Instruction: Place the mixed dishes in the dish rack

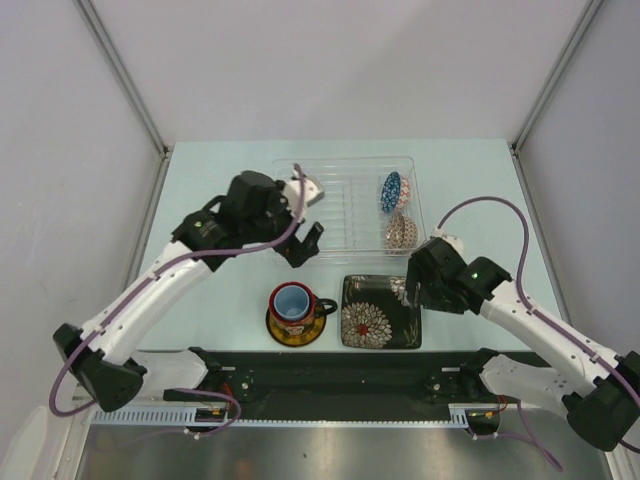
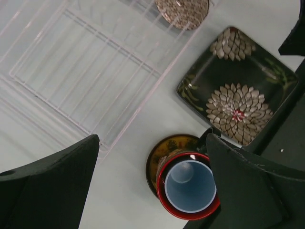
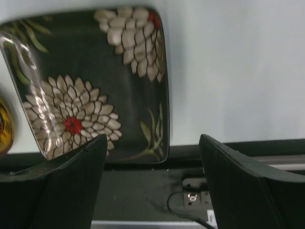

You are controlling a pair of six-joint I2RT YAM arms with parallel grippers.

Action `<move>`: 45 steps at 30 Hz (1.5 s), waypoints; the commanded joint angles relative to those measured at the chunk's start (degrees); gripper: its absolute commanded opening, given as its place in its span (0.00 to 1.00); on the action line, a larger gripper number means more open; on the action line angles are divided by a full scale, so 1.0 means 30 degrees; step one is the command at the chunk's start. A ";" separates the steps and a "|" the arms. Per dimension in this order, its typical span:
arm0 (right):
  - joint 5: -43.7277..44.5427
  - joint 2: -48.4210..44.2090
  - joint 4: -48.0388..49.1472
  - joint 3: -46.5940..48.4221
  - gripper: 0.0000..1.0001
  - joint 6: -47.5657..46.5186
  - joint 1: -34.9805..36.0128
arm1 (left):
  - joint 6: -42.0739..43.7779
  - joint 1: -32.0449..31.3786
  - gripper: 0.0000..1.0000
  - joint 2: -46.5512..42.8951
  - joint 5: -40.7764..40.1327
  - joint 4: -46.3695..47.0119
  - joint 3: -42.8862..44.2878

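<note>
The see-through dish rack (image 1: 340,205) lies at the table's middle back and also shows in the left wrist view (image 2: 81,81). A blue-patterned bowl (image 1: 390,190) stands on edge in its right end. The red mug (image 1: 322,306) holds the light-blue cup (image 1: 292,300) and stands on the yellow saucer (image 1: 296,333). The square black flowered plate (image 1: 381,311) lies just to their right. My left gripper (image 1: 311,217) is open and empty over the rack's near left side, above the mug (image 2: 164,191), cup (image 2: 190,188) and saucer (image 2: 159,155). My right gripper (image 1: 417,285) is open and empty at the plate's (image 3: 86,86) right edge.
A brown-patterned small dish (image 1: 402,232) leans in the rack's near right corner and also shows in the left wrist view (image 2: 183,10). The black arm-base rail (image 1: 340,375) runs along the near edge just in front of the plate. White walls stand on both sides.
</note>
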 commanded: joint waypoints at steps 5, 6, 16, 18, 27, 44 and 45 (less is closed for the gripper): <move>-0.5239 -0.1864 0.1725 -0.2840 0.83 0.1249 -0.2148 | 0.2816 -0.4685 1.00 0.2319 -0.1645 0.0915 -0.1288; -0.5647 -0.2010 0.1842 -0.3133 0.83 0.1278 -0.2356 | 0.2993 -0.4863 1.00 0.2786 -0.1470 0.1033 -0.1580; -0.8140 -0.0316 0.5239 -0.5742 0.83 0.0283 -0.4934 | 0.4693 -0.6212 1.00 0.4254 -0.1996 0.3201 -0.3662; -0.8375 0.0096 0.5736 -0.5801 0.82 0.0252 -0.5199 | 0.4490 -0.6359 1.00 0.4489 -0.1821 0.3319 -0.3635; -0.8463 0.0919 0.6999 -0.6621 0.81 0.0369 -0.5668 | 0.5512 -0.7326 1.00 0.6804 -0.2406 0.4548 -0.3896; -0.9606 0.1797 0.7761 -0.6798 0.81 0.0926 -0.6108 | 0.7475 -0.7531 1.00 0.9088 -0.3665 0.6599 -0.5772; -0.9519 0.1768 0.7732 -0.6798 0.81 0.0927 -0.6137 | 0.7564 -0.7531 1.00 0.9235 -0.3811 0.6658 -0.5859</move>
